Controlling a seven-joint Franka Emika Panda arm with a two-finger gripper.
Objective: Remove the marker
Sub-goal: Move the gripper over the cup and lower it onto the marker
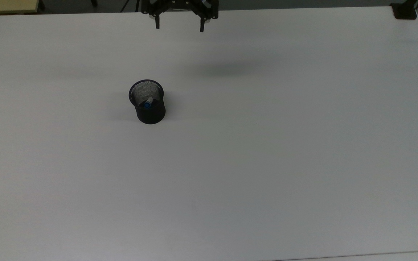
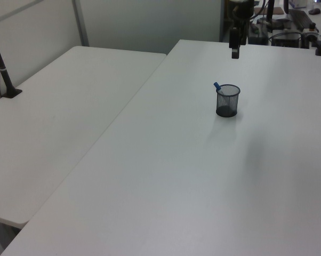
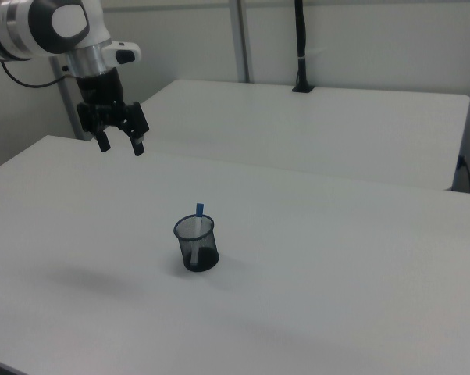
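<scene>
table white, second table behind; marker in mesh cup; gripper jaws apart.

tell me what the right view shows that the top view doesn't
Right view alone: the white arm body above the gripper, a second table behind with a black pole, and the marker's blue end rising above the mesh cup's rim. Top view alone: down into the cup, where the marker leans inside, and a black mount at the table's corner. Both: the open gripper away from the cup.
</scene>
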